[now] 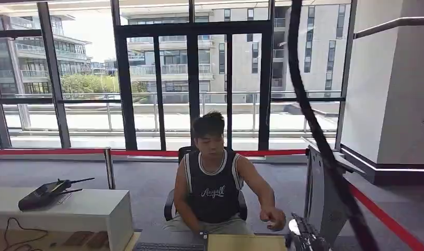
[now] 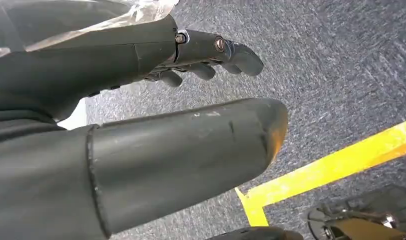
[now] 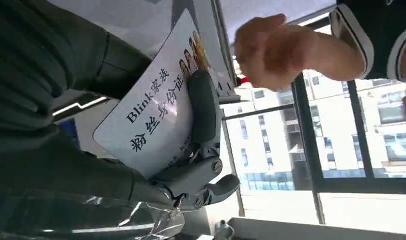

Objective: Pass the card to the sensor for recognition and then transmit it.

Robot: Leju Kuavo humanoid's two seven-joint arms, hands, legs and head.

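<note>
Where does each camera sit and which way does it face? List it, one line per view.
Head view: high on the body, facing a seated person and windows; right hand at bottom.
Left wrist view: behind the left hand, facing carpet and yellow tape.
Right wrist view: behind the right hand holding the card.
Shared: head and right wrist views show the person's hand.

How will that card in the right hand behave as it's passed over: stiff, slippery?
The card lies flat and unbent under the right hand's fingers, so probably stiff. Its face looks glossy, so it may slide. It looks thin, likely light, as the person's hand nears.
</note>
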